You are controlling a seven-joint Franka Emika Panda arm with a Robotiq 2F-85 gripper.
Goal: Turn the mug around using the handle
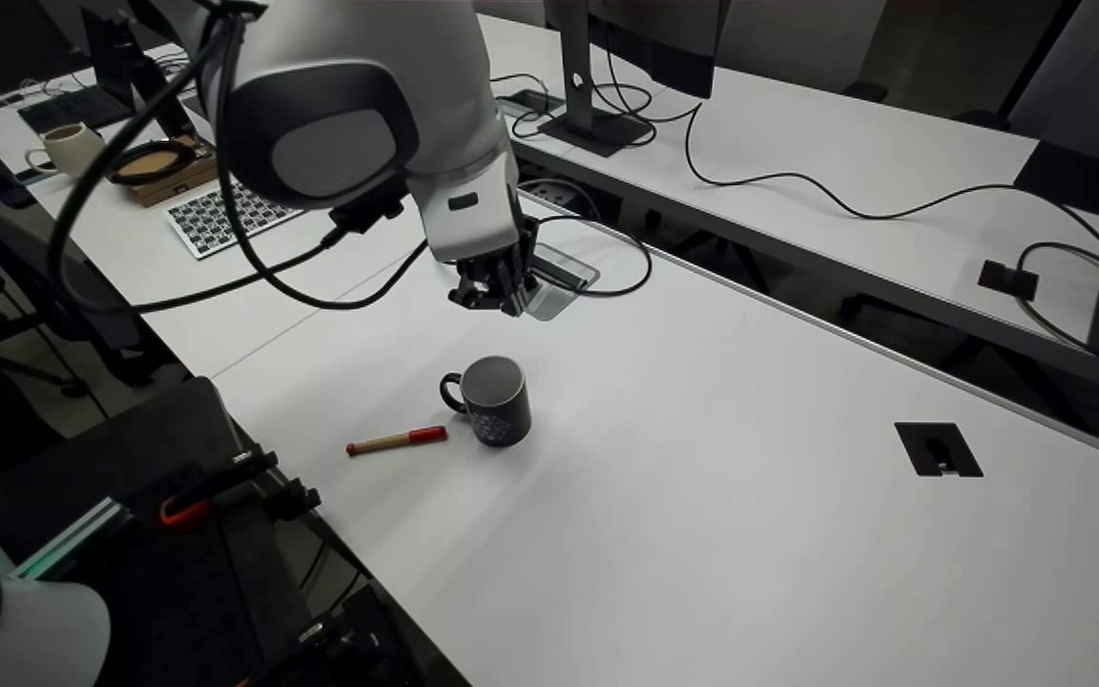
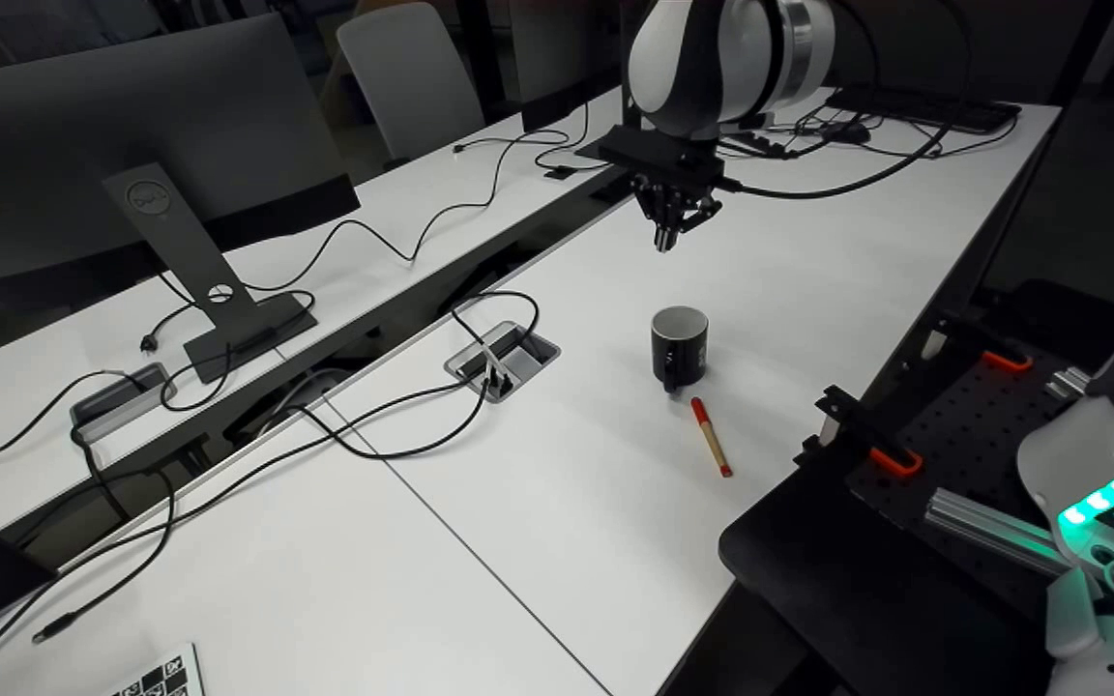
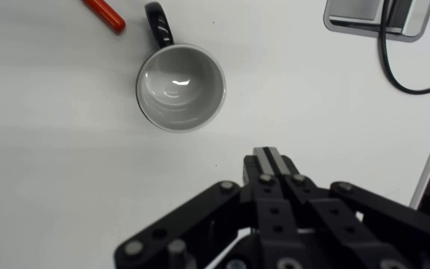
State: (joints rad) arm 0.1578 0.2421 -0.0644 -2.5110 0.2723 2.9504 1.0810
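Note:
The dark grey-black mug (image 1: 502,417) stands upright on the white table, and it also shows in an exterior view (image 2: 680,348). In the wrist view the mug (image 3: 181,89) is seen from above, with its light grey inside. Its handle (image 1: 452,392) points toward the red marker pen; the handle also shows in an exterior view (image 2: 671,371) and in the wrist view (image 3: 159,26). My gripper (image 3: 270,151) is shut and empty. It hangs above the table, apart from the mug, and shows in both exterior views (image 1: 514,301) (image 2: 665,240).
The red marker pen (image 1: 399,440) lies close to the mug's handle side. A table socket box (image 2: 518,362) with black cables lies near the mug. A keyboard (image 1: 225,218) and a monitor stand (image 1: 592,129) are farther off. A black plate (image 1: 938,448) is set in the table.

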